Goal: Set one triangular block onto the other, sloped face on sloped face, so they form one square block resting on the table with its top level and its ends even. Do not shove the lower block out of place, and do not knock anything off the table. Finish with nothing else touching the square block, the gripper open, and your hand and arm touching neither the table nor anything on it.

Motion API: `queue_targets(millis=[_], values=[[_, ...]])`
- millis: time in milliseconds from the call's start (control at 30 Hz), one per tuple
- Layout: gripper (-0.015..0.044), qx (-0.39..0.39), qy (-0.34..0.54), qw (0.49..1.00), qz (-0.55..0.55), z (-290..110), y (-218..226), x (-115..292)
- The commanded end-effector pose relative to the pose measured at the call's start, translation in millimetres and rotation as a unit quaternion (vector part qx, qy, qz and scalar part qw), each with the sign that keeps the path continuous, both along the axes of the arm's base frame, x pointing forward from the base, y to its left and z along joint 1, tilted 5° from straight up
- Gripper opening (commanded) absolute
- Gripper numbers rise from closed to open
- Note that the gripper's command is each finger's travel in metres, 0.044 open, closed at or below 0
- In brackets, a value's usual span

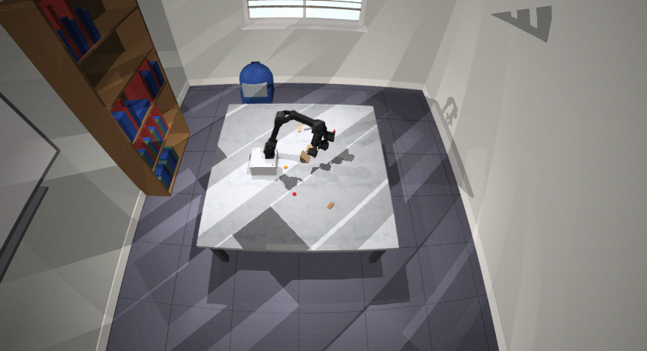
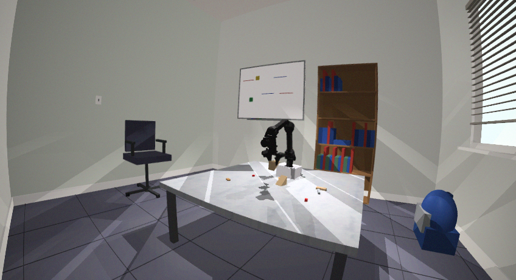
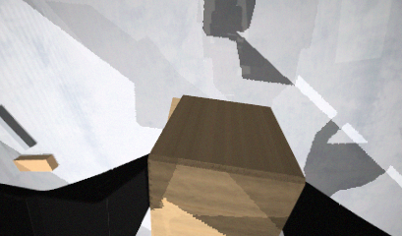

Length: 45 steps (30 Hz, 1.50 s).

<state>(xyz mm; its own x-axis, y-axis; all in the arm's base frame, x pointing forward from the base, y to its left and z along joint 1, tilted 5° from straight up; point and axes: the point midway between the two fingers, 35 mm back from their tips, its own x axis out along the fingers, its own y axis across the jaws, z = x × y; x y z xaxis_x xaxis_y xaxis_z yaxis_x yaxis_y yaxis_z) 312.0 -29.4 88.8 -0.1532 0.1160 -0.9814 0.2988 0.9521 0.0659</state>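
Observation:
My gripper (image 2: 272, 158) (image 3: 219, 165) is shut on one tan triangular block (image 2: 271, 165) (image 3: 224, 133), with a finger on each side. The held block is in the air; its broad face towards the wrist camera is shaded dark brown. The lower triangular block (image 2: 281, 181) (image 3: 174, 105) stands on the table (image 1: 358, 220) (image 2: 238, 201), below the held one and to its right in the exterior view. The two blocks are apart there. In the wrist view only a thin strip of the lower block shows past the held one. In the top view they overlap in view.
A small orange block (image 1: 299, 127) (image 2: 320, 188) (image 3: 35, 162) and a grey stick (image 2: 318, 191) (image 3: 15, 126) lie together. Red cubes (image 1: 294, 194) (image 2: 305, 199), another orange block (image 1: 330, 205) (image 2: 227, 179) and an orange piece (image 1: 285, 167) near the white base (image 1: 263, 168) also lie on the table.

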Motion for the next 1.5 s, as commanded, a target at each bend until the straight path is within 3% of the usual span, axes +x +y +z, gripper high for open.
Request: queue_targets(millis=[0,233,1233,1467], values=[[0.0000,0.004,0.003,1.000,-0.005,5,15,8],[0.0000,0.005,0.005,1.000,-0.008,7,30,14],[0.0000,0.006,0.007,1.000,-0.008,-89,50,-26],[0.0000,0.004,0.005,1.000,-0.009,-90,52,-27]])
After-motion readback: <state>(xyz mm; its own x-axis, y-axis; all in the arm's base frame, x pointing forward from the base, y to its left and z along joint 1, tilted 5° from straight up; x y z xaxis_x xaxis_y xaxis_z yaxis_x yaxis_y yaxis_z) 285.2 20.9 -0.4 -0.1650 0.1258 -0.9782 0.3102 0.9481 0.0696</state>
